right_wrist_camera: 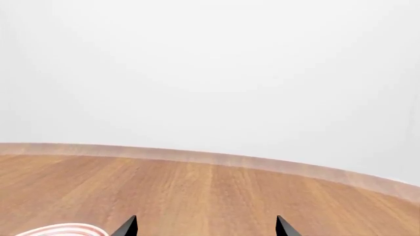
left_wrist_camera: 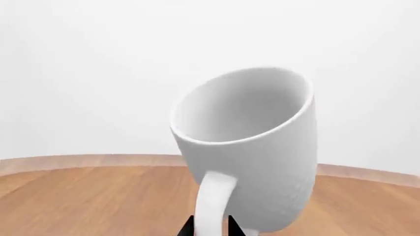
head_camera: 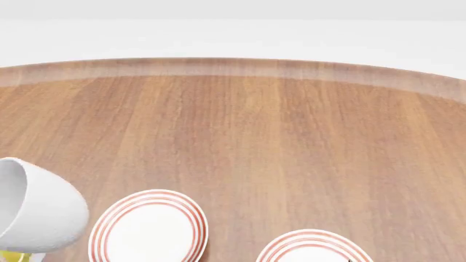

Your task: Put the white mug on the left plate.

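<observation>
The white mug [left_wrist_camera: 253,147] is tilted and held off the table, its loop handle between the two dark fingertips of my left gripper [left_wrist_camera: 211,227], which is shut on the handle. In the head view the white mug [head_camera: 33,204] hangs at the left edge, just left of the left plate [head_camera: 149,229], a white plate with red rings lying flat on the wooden table. My right gripper [right_wrist_camera: 204,227] is open and empty above the table; a plate's rim [right_wrist_camera: 62,230] shows beside it. Neither gripper shows in the head view.
The second identical plate [head_camera: 313,250] lies at the front right. A bit of yellow [head_camera: 15,256] shows under the mug at the bottom left corner. The wooden table [head_camera: 255,136] stretches back to its far edge, with a white wall beyond.
</observation>
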Robot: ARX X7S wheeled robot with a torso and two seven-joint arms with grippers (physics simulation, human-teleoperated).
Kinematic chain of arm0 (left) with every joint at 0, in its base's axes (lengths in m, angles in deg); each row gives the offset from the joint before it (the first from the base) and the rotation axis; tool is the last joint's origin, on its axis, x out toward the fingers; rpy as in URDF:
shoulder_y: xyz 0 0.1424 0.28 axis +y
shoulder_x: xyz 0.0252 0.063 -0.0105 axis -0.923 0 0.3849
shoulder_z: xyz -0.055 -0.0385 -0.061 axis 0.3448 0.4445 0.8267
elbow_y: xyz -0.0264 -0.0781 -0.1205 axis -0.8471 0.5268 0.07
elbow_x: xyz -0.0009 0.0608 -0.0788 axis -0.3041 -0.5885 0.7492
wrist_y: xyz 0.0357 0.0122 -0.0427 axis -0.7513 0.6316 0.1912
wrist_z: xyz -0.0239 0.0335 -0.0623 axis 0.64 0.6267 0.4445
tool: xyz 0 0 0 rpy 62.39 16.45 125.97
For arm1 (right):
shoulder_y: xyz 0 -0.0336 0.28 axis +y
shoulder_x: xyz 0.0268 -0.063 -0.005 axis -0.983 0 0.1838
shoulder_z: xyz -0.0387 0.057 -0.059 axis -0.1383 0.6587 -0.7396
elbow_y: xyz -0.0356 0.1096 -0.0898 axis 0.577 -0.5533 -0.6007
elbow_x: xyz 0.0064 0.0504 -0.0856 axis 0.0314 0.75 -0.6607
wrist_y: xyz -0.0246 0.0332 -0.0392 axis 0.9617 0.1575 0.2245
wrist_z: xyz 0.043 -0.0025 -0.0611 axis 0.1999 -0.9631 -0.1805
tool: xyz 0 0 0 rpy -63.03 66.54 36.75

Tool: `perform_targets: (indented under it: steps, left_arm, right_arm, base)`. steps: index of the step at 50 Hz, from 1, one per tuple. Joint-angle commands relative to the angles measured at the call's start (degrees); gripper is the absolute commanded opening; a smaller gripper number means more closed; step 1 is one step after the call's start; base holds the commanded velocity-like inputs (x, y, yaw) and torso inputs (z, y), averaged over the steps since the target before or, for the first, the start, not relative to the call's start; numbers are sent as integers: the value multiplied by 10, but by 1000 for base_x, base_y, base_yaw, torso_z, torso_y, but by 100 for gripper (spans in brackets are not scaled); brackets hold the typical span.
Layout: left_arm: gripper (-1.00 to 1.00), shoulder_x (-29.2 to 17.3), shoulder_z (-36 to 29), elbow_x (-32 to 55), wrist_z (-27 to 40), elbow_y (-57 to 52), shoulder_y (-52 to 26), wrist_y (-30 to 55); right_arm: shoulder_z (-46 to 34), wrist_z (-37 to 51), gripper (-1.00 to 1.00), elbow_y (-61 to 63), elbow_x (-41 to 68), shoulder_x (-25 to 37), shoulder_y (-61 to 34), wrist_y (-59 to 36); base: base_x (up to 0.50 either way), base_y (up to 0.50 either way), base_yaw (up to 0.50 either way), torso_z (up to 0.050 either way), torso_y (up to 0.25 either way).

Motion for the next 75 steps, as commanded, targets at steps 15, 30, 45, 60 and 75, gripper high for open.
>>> perform_targets:
  steps: [15,30,45,60,75]
  left_arm:
    - [-100,-25,-69,-19,34,86,-126,79]
    - [-100,-30,-93,-26,41,129,-157,83]
    - [-100,-21,-114,-49,61,240,-213,57]
    - [-100,-13,-135,-131,149,374,-264,-16]
    - [-100,-14,-166,-198,218,482,-304,-79]
  right_arm:
    - [-2,4,100,-4,3,4,0,5]
    - [-2,7,100,-1,6,8,1,5]
    - [-4,9,100,-6,7,9,1,10]
    - [-8,11,100,-6,6,10,-1,9]
    - [-8,14,100,-4,9,13,1,11]
  base:
    - [0,0,0,0,0]
    - [0,0,0,0,0]
    - [0,0,0,0,1]
    - [0,0,0,0,0]
    - [0,0,0,0,1]
